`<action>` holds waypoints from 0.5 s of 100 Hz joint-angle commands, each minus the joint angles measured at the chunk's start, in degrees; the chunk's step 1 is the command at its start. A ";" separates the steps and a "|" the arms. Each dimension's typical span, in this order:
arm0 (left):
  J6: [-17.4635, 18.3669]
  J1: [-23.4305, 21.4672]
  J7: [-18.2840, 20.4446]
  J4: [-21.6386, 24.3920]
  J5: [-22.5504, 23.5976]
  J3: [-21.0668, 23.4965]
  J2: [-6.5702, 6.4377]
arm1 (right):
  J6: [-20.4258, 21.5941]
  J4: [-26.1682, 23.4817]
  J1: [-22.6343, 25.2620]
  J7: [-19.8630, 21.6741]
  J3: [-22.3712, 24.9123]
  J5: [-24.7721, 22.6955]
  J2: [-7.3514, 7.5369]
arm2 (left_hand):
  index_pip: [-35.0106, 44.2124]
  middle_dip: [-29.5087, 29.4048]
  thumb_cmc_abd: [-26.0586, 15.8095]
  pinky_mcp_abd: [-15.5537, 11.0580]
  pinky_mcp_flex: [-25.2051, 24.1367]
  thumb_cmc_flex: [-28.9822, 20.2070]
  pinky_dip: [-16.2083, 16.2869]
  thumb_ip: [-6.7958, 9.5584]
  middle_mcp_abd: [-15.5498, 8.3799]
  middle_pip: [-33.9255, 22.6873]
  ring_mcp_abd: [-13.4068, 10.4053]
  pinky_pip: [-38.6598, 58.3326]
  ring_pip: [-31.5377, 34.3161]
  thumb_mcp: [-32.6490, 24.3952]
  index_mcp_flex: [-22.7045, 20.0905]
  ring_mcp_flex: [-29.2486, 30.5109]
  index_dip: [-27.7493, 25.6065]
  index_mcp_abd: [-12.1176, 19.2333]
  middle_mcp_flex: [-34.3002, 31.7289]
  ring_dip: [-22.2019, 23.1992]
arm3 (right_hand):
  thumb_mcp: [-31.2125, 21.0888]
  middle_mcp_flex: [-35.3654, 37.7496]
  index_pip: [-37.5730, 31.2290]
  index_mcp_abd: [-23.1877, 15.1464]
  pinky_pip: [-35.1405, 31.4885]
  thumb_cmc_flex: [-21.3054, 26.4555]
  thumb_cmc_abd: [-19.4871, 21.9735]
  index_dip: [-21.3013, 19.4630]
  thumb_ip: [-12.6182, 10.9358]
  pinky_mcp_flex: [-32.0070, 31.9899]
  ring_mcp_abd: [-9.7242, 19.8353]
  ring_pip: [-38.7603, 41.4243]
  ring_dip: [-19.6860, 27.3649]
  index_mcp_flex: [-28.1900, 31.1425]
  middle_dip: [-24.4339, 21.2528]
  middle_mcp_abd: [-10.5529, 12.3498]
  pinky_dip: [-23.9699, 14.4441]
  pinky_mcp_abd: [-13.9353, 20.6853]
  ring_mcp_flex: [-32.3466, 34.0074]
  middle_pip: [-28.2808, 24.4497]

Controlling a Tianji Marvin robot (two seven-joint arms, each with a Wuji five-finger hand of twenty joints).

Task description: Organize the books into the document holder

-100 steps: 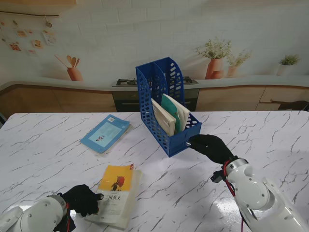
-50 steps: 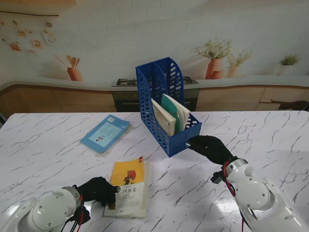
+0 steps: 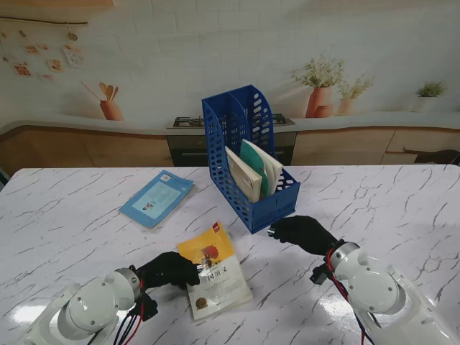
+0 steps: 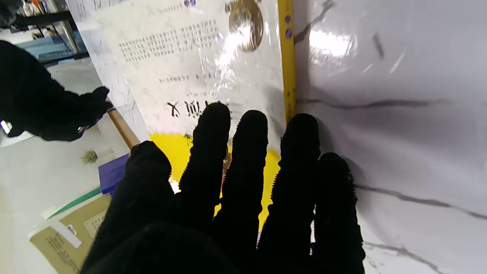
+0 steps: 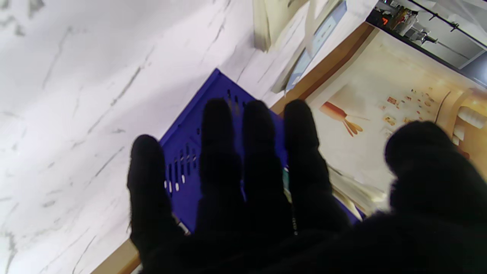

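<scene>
Under the left robot hand (image 3: 171, 269), fingers spread flat: yellow book (image 3: 215, 279), partly lifted.

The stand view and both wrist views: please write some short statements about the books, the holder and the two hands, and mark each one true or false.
1. The blue document holder already has books standing in it. True.
2. The yellow and white book lies inside the holder. False: it is out on the marble table, nearer to me than the holder.
3. The left hand has its fingers on the yellow and white book. True.
4. The light blue book is held by the right hand. False: it lies untouched on the table, left of the holder.
5. The right hand is at the holder's near corner. True.
</scene>
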State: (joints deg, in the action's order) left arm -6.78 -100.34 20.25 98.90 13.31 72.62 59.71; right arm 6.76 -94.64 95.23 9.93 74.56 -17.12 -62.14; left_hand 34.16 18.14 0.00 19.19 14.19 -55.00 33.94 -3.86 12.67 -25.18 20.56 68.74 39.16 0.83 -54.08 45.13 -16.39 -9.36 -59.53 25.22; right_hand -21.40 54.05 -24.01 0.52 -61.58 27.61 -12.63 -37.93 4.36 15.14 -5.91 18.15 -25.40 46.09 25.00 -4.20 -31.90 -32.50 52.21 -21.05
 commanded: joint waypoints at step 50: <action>-4.04 0.99 -11.83 -0.04 3.82 3.43 3.72 | 2.81 8.88 -6.14 0.71 -9.43 2.93 -0.69 | -5.19 -1.92 1.77 3.91 0.72 1.27 3.18 2.07 -2.59 6.49 3.62 0.99 -6.12 -0.32 12.05 -7.27 -1.62 1.88 17.62 0.71 | -0.12 1.86 -1.15 3.12 -3.42 3.47 -2.24 2.04 -1.27 1.46 -0.05 0.72 2.85 1.21 -3.63 -1.60 2.51 4.56 2.91 0.70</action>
State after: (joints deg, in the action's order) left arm -12.81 -102.34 8.39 101.50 18.11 76.91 62.84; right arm 9.42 -86.30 89.37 10.52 66.04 -14.41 -62.01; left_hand 28.91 17.30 0.86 22.01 15.00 -53.87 36.30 -3.31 12.20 -19.60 22.81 68.79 34.41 0.78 -41.63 39.04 -17.79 -9.28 -43.47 26.70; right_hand -21.52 54.12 -24.24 2.60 -63.05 30.39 -13.81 -37.25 4.36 16.54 -5.94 18.18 -23.40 45.96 22.30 -5.41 -30.59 -32.50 54.26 -21.00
